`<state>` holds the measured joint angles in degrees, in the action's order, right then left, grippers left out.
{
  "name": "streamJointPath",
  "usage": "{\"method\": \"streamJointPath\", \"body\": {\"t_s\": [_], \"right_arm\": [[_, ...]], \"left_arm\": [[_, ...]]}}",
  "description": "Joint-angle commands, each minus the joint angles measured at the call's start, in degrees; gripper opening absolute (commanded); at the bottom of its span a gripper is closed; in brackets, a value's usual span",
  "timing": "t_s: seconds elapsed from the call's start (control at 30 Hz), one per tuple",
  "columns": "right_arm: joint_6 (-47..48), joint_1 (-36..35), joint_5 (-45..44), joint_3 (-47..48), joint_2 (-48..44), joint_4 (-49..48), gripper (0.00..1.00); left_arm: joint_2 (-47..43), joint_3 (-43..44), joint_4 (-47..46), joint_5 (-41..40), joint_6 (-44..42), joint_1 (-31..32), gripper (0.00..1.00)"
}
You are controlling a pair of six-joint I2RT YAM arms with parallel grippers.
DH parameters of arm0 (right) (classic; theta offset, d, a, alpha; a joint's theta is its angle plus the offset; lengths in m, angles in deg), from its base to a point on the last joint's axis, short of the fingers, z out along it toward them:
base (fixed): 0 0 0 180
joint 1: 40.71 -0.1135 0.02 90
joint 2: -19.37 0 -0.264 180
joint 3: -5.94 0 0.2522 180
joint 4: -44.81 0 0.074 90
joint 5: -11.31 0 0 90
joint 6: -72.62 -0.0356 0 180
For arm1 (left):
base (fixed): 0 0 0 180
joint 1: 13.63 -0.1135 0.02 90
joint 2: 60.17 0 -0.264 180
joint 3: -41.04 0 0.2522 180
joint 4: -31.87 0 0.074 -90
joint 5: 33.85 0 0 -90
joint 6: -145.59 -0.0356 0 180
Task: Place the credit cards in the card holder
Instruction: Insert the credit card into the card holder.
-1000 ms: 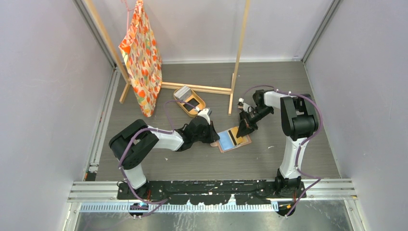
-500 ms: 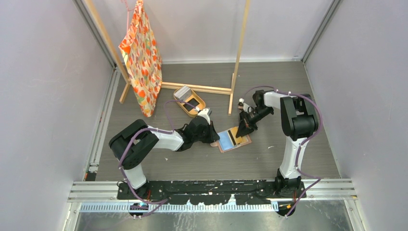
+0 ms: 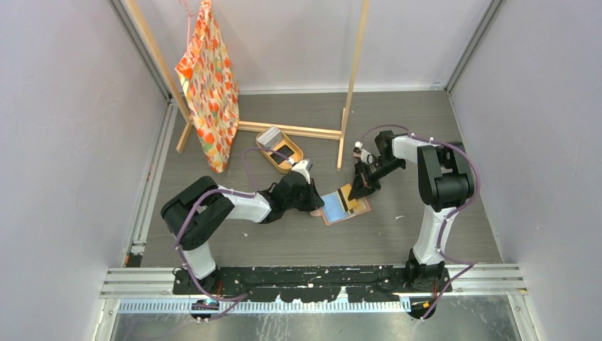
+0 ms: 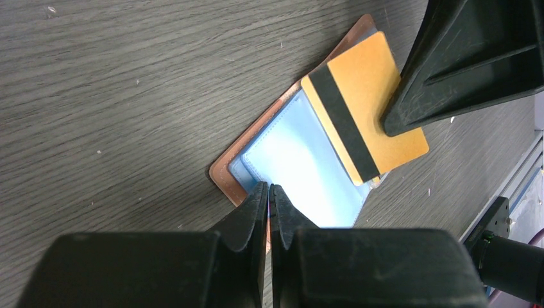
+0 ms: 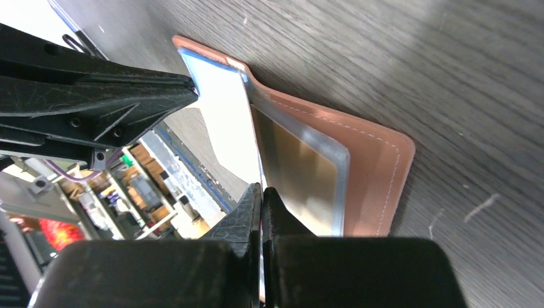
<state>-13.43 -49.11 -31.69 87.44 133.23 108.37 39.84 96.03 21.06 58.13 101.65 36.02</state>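
Observation:
The card holder (image 3: 332, 208) lies open on the table, salmon-brown outside with a glossy pale-blue lining (image 4: 292, 160). My left gripper (image 3: 318, 203) is shut on its left edge, and in the left wrist view the fingertips (image 4: 269, 187) meet over the brown rim. My right gripper (image 3: 353, 195) is shut on a tan credit card (image 4: 362, 109) with a black stripe. It holds the card slanted over the holder's right half. In the right wrist view the gripper (image 5: 262, 190) has the card edge-on between its fingers, by the glossy pocket (image 5: 301, 167). More credit cards (image 3: 268, 135) rest on the tray's far rim.
An oval tan tray (image 3: 293, 160) sits behind the left gripper. A wooden rack stands at the back, its post (image 3: 353, 85) just behind the right gripper. An orange patterned bag (image 3: 209, 85) hangs from the rack at the left. Grey walls close in both sides.
My right gripper has shifted the tan card slightly back over the card holder. The left arm has not moved.

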Motion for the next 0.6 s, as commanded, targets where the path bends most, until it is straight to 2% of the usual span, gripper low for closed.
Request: {"method": "streamJointPath", "body": {"t_s": [0.0, 0.3, 0.57], "right_arm": [[0.38, 0.71, -2.79, -0.58, -3.72, -4.82, 0.01], [-1.73, 0.43, -3.19, -1.76, -3.38, -10.14, 0.01], [-1.22, -0.12, -5.46, -0.74, -2.18, -7.82, 0.01]], "left_arm": [[-0.34, -0.28, -0.16, -0.18, -0.84, 0.36, 0.06], [-0.16, -0.13, -0.12, -0.04, -0.97, 0.36, 0.06], [-0.07, -0.1, -0.12, 0.07, -0.98, 0.36, 0.06]]}}
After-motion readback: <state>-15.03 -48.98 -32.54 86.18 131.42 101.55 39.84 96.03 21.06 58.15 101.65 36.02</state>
